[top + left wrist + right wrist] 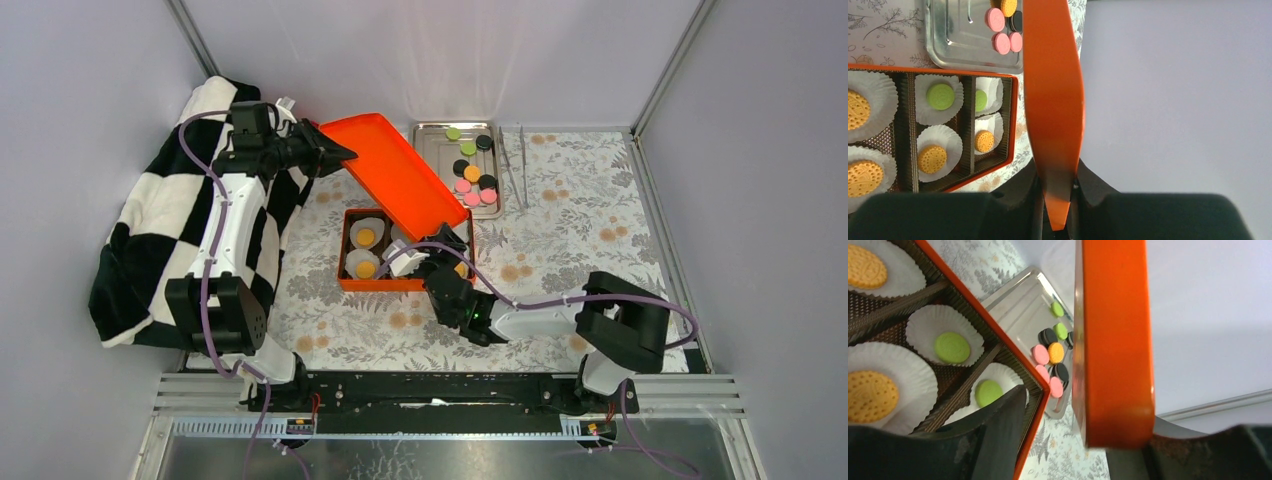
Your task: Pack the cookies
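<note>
Grey-walled booth with aluminium corner posts (190, 40). The counter (600, 200) has a floral cover.
- 9 o'clock: checked cloth (150, 240).
- Left fingers (1030, 192) pinch a corner of the orange lid (400, 180), tilted over the orange box (375, 284) at centre; some cookies sit in its paper liners (923, 112).
- Right fingers (998, 440) are spread at the lid's near end.
- 1 o'clock: steel tray (435, 145) holding the other cookies (472, 173), with tongs (512, 170) at its 3 o'clock.

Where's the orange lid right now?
In the top view the orange lid is tilted up just left of centre, above the far edge of the orange box and beside the metal tray, its far-left corner clamped in the left gripper.
</note>
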You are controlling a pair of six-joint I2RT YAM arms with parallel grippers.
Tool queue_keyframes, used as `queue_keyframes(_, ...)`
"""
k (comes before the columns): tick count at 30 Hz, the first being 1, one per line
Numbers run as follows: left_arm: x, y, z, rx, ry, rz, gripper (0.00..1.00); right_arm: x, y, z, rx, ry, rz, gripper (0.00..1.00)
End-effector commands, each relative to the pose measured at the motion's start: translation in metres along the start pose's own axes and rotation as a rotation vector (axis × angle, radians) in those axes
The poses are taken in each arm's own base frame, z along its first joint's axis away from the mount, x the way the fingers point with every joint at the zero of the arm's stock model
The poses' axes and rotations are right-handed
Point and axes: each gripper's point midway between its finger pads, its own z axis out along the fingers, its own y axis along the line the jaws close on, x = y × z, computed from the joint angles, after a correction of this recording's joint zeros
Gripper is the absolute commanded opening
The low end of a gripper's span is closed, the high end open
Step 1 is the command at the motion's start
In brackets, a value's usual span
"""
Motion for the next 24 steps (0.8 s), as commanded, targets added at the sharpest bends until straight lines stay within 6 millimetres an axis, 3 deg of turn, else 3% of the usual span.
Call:
queue_keyframes(1,0.011,-0.007,-0.004,0.064,0.062,0.017,0.0,-0.034,-0.031,0.005,0.145,-0.085,0.071,0.6)
queue_keyframes(4,0.015,-0.002,-0.003,0.064,0.085,0.015,0.0,-0.038,-0.036,0.008,0.202,-0.097,0.075,0.57)
queue_keyframes(5,0.016,0.001,-0.002,0.06,0.089,0.012,0.0,-0.041,-0.042,0.007,0.237,-0.11,0.102,0.49)
queue_keyframes(6,0.017,0.004,-0.001,0.057,0.092,0.011,0.0,-0.043,-0.045,0.008,0.255,-0.113,0.106,0.33)
queue_keyframes(8,0.018,0.009,0.001,0.053,0.101,0.011,0.0,-0.048,-0.053,0.008,0.289,-0.112,0.128,0.14)
queue_keyframes(11,0.018,0.014,0.003,0.049,0.107,0.007,0.0,-0.053,-0.055,0.008,0.263,-0.106,0.15,0.01)
queue_keyframes(13,0.017,0.013,0.003,0.05,0.106,0.015,0.03,-0.056,-0.06,0.006,0.246,-0.108,0.194,0.0)
queue_keyframes(15,0.017,0.006,0.0,0.067,0.107,0.036,0.17,-0.058,-0.066,0.003,0.231,-0.105,0.245,0.0)
queue_keyframes(18,0.019,-0.027,-0.015,0.139,0.11,0.106,0.34,-0.062,-0.072,0.0,0.172,-0.092,0.303,0.0)
queue_keyframes(22,0.027,-0.105,-0.06,0.316,0.067,0.269,0.48,-0.07,-0.075,-0.003,0.032,-0.073,0.436,0.0)
queue_keyframes(24,0.036,-0.143,-0.088,0.384,0.004,0.364,0.49,-0.075,-0.084,-0.007,-0.024,-0.058,0.503,0.0)
